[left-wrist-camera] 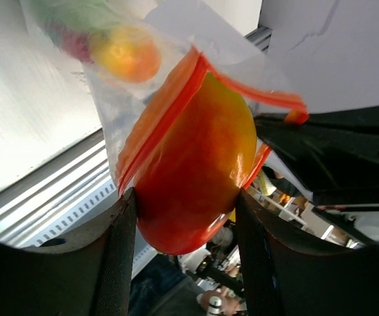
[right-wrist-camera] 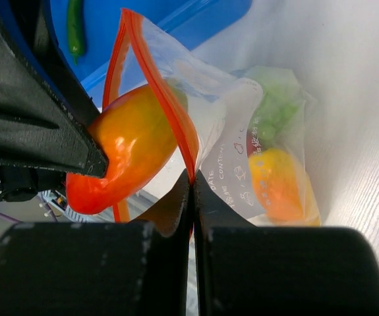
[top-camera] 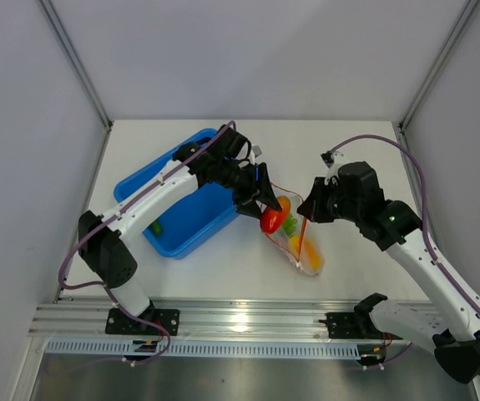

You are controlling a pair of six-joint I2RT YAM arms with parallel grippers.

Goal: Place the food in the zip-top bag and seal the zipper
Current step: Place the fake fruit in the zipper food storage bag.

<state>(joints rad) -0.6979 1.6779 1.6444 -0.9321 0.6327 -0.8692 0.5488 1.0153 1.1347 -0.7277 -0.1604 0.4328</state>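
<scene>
My left gripper (top-camera: 265, 203) (left-wrist-camera: 184, 204) is shut on the red-orange oval fruit (top-camera: 270, 220) (left-wrist-camera: 192, 164) (right-wrist-camera: 126, 151). The fruit's far end sits between the lips of the zip-top bag (top-camera: 305, 253) (right-wrist-camera: 229, 131). The bag's mouth is lifted off the table and held apart. My right gripper (top-camera: 309, 214) (right-wrist-camera: 192, 179) is shut on one lip, pinching the red-orange zipper (top-camera: 304, 230) (left-wrist-camera: 156, 122) (right-wrist-camera: 159, 92). Inside the bag lie a yellow-orange piece (left-wrist-camera: 133, 56) (right-wrist-camera: 275, 181) and a green leafy piece (left-wrist-camera: 77, 13) (right-wrist-camera: 275, 108).
The blue tray (top-camera: 181, 238) (right-wrist-camera: 176, 13) stands left of the bag, under my left arm, with a green pepper (top-camera: 155, 226) (right-wrist-camera: 75, 26) lying in it. The aluminium rail with both arm bases runs along the table's near edge.
</scene>
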